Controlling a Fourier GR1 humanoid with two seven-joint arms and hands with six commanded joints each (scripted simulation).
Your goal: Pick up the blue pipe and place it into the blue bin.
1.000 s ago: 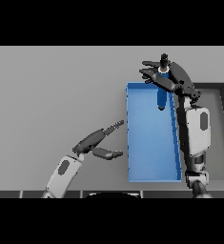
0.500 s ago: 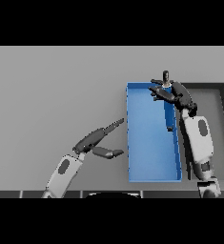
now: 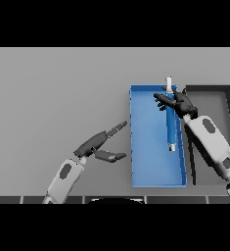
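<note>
Right hand (image 3: 177,102) curled round the blue pipe (image 3: 171,122) near its far end | pipe lay lengthwise over the blue bin (image 3: 136,147), right side | best release: lower flat, then uncurl | left hand (image 3: 98,143) spread, idle left of bin

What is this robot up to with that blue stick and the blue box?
Its right hand is curled round a blue pipe and holds it over the blue bin, along the bin's right side. The pipe's white tip pokes out past the bin's far rim. Whether the pipe touches the bin floor cannot be told. The left hand hangs open over the grey table, left of the bin. A dark tray sits to the bin's right.
</note>
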